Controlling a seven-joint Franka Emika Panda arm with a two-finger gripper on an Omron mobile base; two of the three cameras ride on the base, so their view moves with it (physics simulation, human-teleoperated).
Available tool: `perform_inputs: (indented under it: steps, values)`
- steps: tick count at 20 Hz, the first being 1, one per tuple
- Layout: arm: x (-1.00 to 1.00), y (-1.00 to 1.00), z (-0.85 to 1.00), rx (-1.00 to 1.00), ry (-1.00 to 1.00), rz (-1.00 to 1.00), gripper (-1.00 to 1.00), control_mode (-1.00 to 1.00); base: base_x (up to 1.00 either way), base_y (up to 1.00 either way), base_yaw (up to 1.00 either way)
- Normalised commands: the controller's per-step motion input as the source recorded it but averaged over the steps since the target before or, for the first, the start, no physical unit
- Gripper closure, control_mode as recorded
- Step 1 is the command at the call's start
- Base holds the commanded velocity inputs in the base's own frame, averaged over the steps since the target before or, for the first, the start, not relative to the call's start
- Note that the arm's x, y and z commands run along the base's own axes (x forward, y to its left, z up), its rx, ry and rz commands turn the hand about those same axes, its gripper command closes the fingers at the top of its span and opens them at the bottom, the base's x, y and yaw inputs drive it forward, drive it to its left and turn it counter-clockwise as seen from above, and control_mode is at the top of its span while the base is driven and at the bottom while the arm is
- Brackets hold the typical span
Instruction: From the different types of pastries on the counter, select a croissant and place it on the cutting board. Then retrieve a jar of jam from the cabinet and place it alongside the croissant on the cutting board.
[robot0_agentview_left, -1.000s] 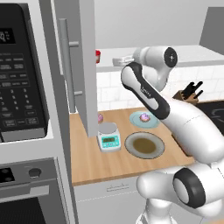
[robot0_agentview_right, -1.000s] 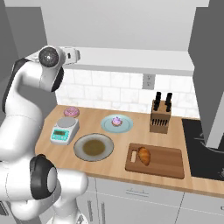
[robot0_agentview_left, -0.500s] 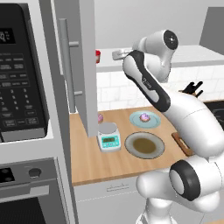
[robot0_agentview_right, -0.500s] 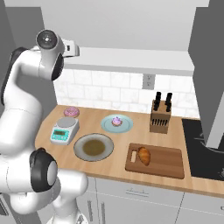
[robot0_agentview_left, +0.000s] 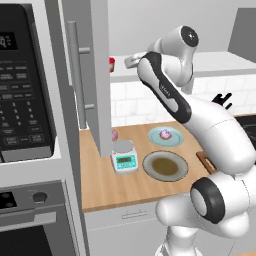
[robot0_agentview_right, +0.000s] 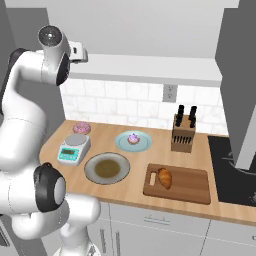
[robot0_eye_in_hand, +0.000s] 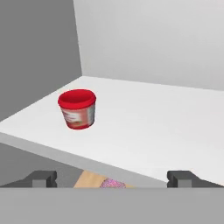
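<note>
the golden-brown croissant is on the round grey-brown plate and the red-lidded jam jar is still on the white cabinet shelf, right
Not quite. The golden-brown croissant lies on the rectangular reddish-brown wooden cutting board, not on the round grey-brown plate, as the right base view shows. The rest holds: the red-lidded jam jar stands on the white cabinet shelf, ahead of the open gripper.

A kitchen: wooden counter (robot0_agentview_right: 135, 187), microwave (robot0_agentview_left: 25, 85), wall cabinet (robot0_agentview_left: 92, 75), knife block (robot0_agentview_right: 183, 134) and tiled backsplash (robot0_agentview_right: 130, 102)

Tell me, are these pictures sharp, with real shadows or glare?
Hand view: the jar of jam looks soft-edged, with no visible shadow on the white shelf. Right base view: even, flat light, no glare on the cutting board. Left base view: cabinet door evenly grey.
</note>
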Motion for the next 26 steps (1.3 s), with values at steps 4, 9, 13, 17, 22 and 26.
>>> perform_inputs:
  steps: [4, 9, 13, 17, 22, 26]
  values:
    - [0.12, 0.16, -0.07, -0.05, -0.02, 0.02, -1.00, -1.00, 0.00, 0.00, 0.00]
    - [0.18, 0.13, -0.09, -0.02, -0.02, 0.00, -1.00, -1.00, 0.00, 0.00, 0.00]
    - [0.02, 0.09, 0.00, 0.00, -0.03, 0.00, -1.00, -1.00, 0.00, 0.00, 0.00]
    - [0.00, 0.13, 0.10, 0.00, 0.00, 0.00, -1.00, -1.00, 0.00, 0.00, 0.00]
    - [0.00, 0.23, 0.01, 0.00, 0.00, 0.00, -1.00, -1.00, 0.00, 0.00, 0.00]
    - [0.00, 0.21, -0.09, 0.00, 0.00, 0.00, -1.00, -1.00, 0.00, 0.00, 0.00]
